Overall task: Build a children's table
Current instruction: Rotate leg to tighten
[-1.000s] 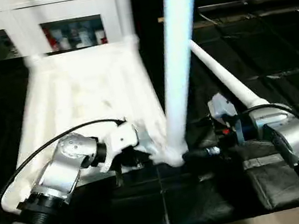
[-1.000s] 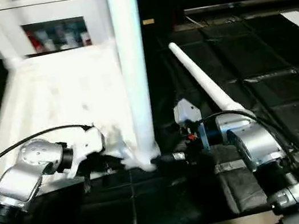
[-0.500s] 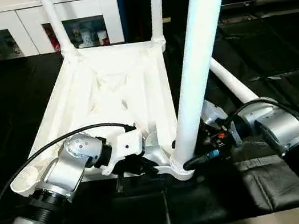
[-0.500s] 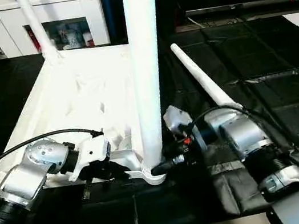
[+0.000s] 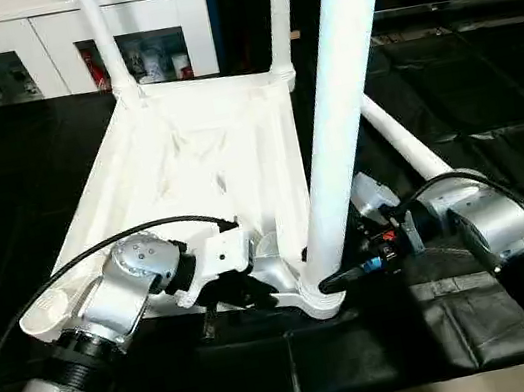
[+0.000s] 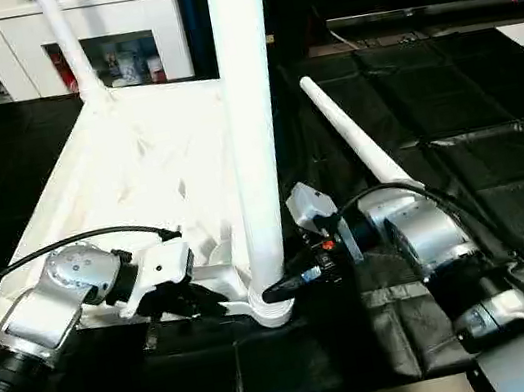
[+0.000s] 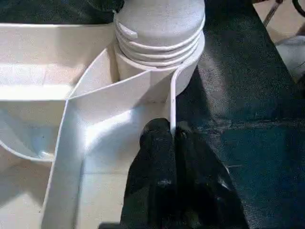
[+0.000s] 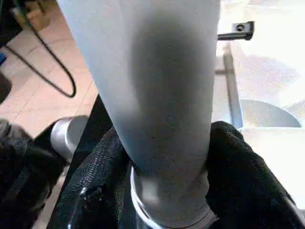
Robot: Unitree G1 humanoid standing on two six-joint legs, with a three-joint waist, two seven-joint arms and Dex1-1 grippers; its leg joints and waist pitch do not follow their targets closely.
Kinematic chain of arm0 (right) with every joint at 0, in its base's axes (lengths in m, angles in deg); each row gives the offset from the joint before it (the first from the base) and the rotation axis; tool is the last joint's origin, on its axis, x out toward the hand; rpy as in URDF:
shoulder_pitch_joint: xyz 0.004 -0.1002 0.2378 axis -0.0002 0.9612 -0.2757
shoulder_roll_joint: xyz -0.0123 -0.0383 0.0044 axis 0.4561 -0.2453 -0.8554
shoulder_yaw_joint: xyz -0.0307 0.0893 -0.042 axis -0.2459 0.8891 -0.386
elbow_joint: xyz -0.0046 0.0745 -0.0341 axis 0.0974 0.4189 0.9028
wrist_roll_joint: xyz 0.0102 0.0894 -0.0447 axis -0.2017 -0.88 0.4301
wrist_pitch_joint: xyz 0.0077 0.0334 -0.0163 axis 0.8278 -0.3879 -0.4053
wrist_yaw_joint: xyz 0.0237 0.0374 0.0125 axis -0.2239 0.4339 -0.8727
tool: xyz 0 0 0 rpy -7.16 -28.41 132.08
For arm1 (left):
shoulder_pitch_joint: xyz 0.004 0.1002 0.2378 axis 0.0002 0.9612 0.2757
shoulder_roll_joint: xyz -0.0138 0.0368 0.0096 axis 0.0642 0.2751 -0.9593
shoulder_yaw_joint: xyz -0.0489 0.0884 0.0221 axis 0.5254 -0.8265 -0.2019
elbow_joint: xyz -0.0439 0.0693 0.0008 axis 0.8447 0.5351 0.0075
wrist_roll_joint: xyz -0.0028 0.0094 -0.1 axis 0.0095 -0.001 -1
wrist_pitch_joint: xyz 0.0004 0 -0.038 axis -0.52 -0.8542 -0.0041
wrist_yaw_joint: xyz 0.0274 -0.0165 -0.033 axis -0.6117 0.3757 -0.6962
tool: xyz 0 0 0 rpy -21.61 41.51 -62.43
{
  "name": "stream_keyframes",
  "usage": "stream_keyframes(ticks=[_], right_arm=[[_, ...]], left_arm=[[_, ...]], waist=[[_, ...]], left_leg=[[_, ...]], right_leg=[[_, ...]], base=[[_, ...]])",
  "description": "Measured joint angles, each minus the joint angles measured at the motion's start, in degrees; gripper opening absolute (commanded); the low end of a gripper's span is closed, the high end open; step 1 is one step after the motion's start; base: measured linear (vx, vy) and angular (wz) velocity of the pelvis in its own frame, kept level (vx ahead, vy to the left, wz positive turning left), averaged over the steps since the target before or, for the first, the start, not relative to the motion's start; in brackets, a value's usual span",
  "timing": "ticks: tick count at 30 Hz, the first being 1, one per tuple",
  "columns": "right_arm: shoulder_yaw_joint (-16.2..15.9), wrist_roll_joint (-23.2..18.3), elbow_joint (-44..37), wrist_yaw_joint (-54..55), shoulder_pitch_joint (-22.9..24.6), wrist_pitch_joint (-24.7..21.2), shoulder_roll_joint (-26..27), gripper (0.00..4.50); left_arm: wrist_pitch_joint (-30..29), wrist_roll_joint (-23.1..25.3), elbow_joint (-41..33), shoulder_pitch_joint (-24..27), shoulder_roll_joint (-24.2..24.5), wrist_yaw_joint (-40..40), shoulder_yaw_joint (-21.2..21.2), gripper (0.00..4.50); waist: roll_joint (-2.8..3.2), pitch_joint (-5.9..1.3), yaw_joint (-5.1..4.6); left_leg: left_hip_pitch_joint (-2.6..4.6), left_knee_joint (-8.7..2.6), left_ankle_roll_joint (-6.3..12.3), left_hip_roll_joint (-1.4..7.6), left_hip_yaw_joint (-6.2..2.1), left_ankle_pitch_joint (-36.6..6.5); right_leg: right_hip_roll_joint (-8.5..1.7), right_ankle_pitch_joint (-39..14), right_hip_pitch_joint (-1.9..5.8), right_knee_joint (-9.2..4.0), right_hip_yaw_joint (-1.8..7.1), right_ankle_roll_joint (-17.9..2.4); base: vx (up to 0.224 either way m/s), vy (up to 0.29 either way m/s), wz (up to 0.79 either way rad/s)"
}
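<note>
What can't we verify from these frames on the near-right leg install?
- Thread seating: in the right wrist view, the right gripper's fingers wrap the leg base and hide part of its joint with the corner socket.
- Leg tops: cut off by the upper edge in both eye views.
- Tabletop near edge: left gripper and forearm cover it.
- Loose leg: its near end is behind the right arm.

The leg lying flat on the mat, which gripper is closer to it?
Right. The right gripper is beside the lying leg; the left gripper pinches the tabletop rim, farther away.
</note>
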Motion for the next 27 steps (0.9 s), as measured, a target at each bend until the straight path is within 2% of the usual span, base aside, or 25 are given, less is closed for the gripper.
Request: stream_keyframes(ticks=[3, 7, 10, 12, 13, 16, 19, 23, 25, 27], right_arm=[[2.8, 0.5, -0.5, 9.0, 1.1, -2.6, 2.7, 2.05], [8.5, 1.6, -1.6, 26.7, 2.9, -4.6, 9.0, 2.02], [10.4, 3.1, -2.7, 35.7, 3.1, -5.8, 12.5, 2.01], [11.9, 3.8, -3.0, 41.5, 3.1, -6.5, 15.3, 2.0], [13.4, 5.2, -3.1, 48.3, 3.0, -6.4, 18.8, 1.99], [14.5, 6.7, -3.2, 57.7, 2.6, -5.6, 22.5, 1.99], [15.2, 7.4, -4.0, 62.5, 2.6, -5.4, 24.4, 1.99], [15.3, 8.1, -4.4, 64.1, 2.6, -4.5, 25.1, 1.99], [15.3, 8.3, -4.4, 64.2, 2.7, -4.1, 25.2, 2.69], [15.3, 7.9, -4.3, 63.8, 2.8, -3.8, 25.2, 2.7]], left_arm=[[-4.4, 0.7, 0.4, 0.1, -1.4, -5.1, 2.6, 0.0], [-12.2, 1.6, 0.2, 0.4, -5.9, -15.8, 6.4, 0.0], [-17.2, 1.6, -1.8, 1.2, -9.0, -21.4, 8.1, 0.0], [-20.5, 1.7, -2.7, 1.6, -11.3, -25.6, 9.8, 0.0], [-22.9, 2.6, -3.2, 1.6, -14.2, -30.3, 11.5, 0.0], [-26.8, 3.5, -4.8, 1.6, -18.6, -37.5, 12.7, 0.0], [-28.5, 3.5, -5.7, 1.6, -21.3, -41.3, 13.6, 0.0], [-29.5, 3.5, -6.9, 1.7, -21.9, -42.6, 13.6, 0.0], [-29.7, 3.5, -7.2, 1.7, -21.9, -42.6, 13.6, 0.0], [-29.7, 3.5, -7.3, 1.7, -21.6, -42.4, 13.4, 0.0]], waist=[[0.12, 0.02, -0.76], [0.16, 0.05, -3.18], [0.16, 0.05, -4.42], [0.15, 0.05, -4.66], [0.18, 0.06, -4.83], [0.24, 0.03, -4.85], [0.39, -0.03, -4.47], [0.45, -0.02, -4.37], [0.47, 0.0, -4.4], [0.51, 0.04, -4.41]], left_leg=[[0.16, -0.05, -0.19, -0.01, 0.02, -0.1], [0.31, -0.07, -0.33, -0.09, -0.17, 0.0], [0.31, -0.1, -0.34, -0.11, -0.2, 0.0], [0.34, -0.25, -0.34, -0.12, -0.19, 0.0], [0.32, -0.3, -0.35, -0.12, -0.18, 0.0], [0.31, -0.55, -0.35, -0.18, -0.15, 0.0], [0.19, -0.96, -0.15, -0.24, -0.14, 0.1], [0.02, -1.31, -0.03, -0.23, -0.12, 0.1], [0.0, -1.3, 0.05, -0.23, -0.09, 0.0], [0.0, -1.28, 0.05, -0.23, -0.08, 0.0]], right_leg=[[0.0, -0.1, 0.23, 0.04, 0.04, 0.2], [0.01, 0.0, 0.09, -0.05, -0.01, 0.3], [0.01, 0.0, -0.01, -0.06, -0.01, 0.4], [0.02, 0.0, -0.01, -0.09, -0.01, 0.3], [0.02, 0.0, -0.07, -0.09, -0.01, 0.3], [0.02, 0.0, -0.1, -0.26, 0.02, 0.4], [0.03, 0.1, -0.15, -0.56, 0.01, 0.2], [0.09, 0.1, -0.26, -0.88, -0.03, 0.2], [0.09, 0.1, -0.27, -0.94, -0.03, 0.2], [0.09, 0.1, -0.27, -0.93, -0.03, 0.2]], base=[[0.0, 0.0, 0.0], [0.0, 0.0, 0.0], [0.0, 0.0, 0.0], [0.0, 0.0, 0.0], [0.0, 0.0, 0.0], [0.0, 0.0, 0.0], [0.034, 0.0, 0.03], [0.013, 0.0, 0.01], [0.0, 0.0, 0.0], [0.0, 0.0, 0.0]])
